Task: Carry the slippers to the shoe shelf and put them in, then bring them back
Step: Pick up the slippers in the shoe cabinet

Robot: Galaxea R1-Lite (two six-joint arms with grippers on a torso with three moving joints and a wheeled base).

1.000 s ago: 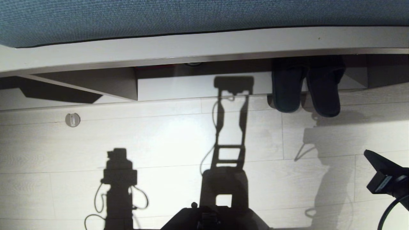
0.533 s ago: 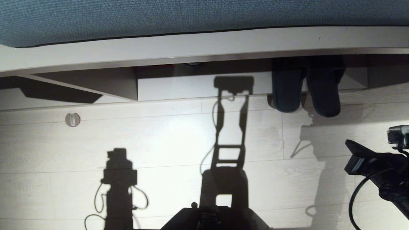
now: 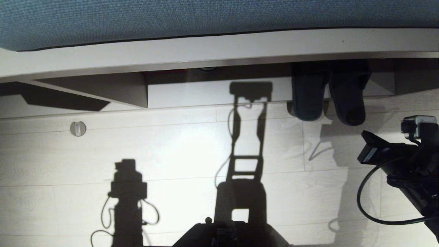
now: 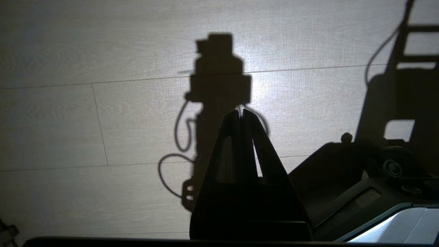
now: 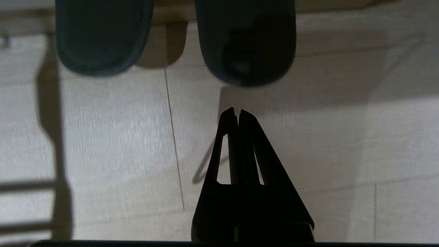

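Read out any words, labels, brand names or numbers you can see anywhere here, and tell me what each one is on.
None can be read.
The slippers, the shoe shelf and the blue cushion show no print.
The small round disc on the floor bears a mark too small to read.
The pale patch on the right gripper body is too blurred to read.

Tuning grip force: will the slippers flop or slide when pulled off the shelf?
Probably floppy: the slippers look like soft backless fabric, so a pinched edge may fold. Likely light, so they should drag easily. Their ends already overhang the shoe shelf, and the floor looks smooth, so a nudge may skid them.
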